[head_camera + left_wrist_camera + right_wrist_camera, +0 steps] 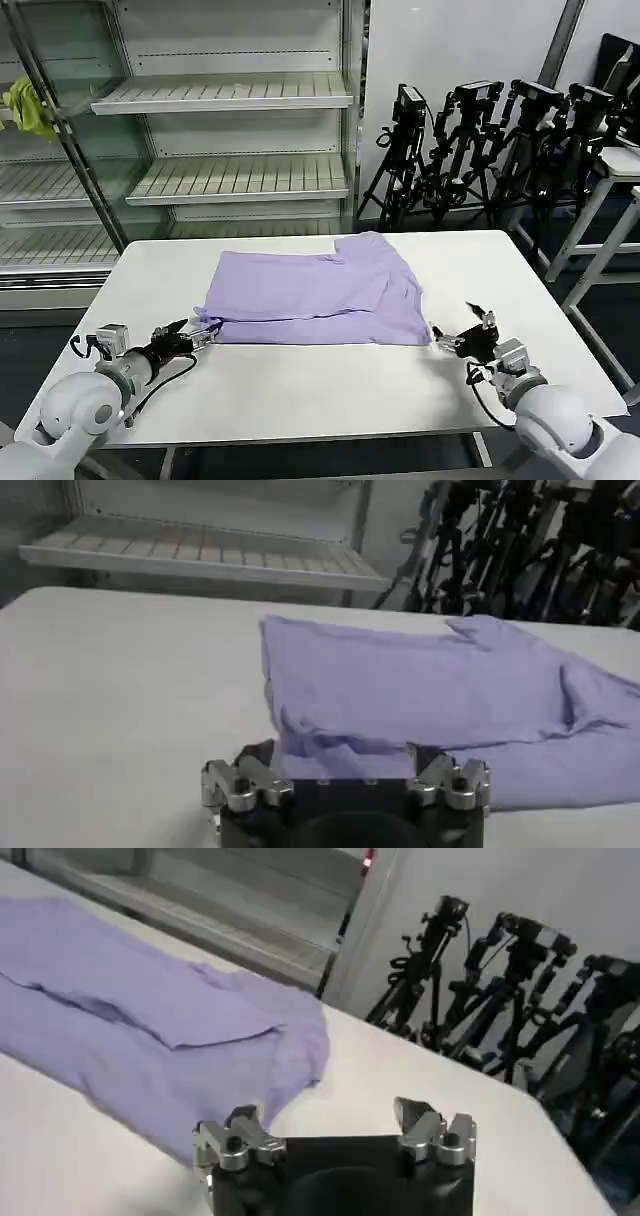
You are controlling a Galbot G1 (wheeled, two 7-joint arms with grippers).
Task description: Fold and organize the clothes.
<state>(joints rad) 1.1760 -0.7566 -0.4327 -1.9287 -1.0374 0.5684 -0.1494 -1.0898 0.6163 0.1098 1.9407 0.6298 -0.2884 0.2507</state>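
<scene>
A: Nearest the robot, head view: left gripper (203,332) low over the worktop (300,390), at the near-left corner of the lavender T-shirt (310,298); right gripper (462,335) at the near-right corner, just off the hem.

B: Fingers?

A: Both sets spread apart; neither has hold of anything; the left wrist view has cloth lying between the left gripper's fingers (245,780), not yet pinched; the right wrist view has the right gripper's fingers (235,1138) wide, one beside the shirt's edge, bare worktop under the gap.

B: The shirt itself?

A: Lies mid-worktop, partly folded, long side toward the robot; one flap laid over the body, a sleeve bunched at the right.

B: How will it handle?

A: Judged light, limp, thin cotton; no stiffness, so it will sag and drag from any single hold; layers likely to slide on each other; not fragile. Best taken at the two near corners, pinching all layers at the hem together, both sides lifted evenly.

B: What does one view give that another lacks?

A: Left wrist view shows the near edge rumpled and slightly raised, a wrinkle the head view flattens; right wrist view shows the overlap of the folded flap and the loose sleeve clearly. Head view alone gives both grippers against the whole outline; beyond, shelving (230,95) with a yellow-green cloth (28,105), tripods (480,150) at far right.
</scene>
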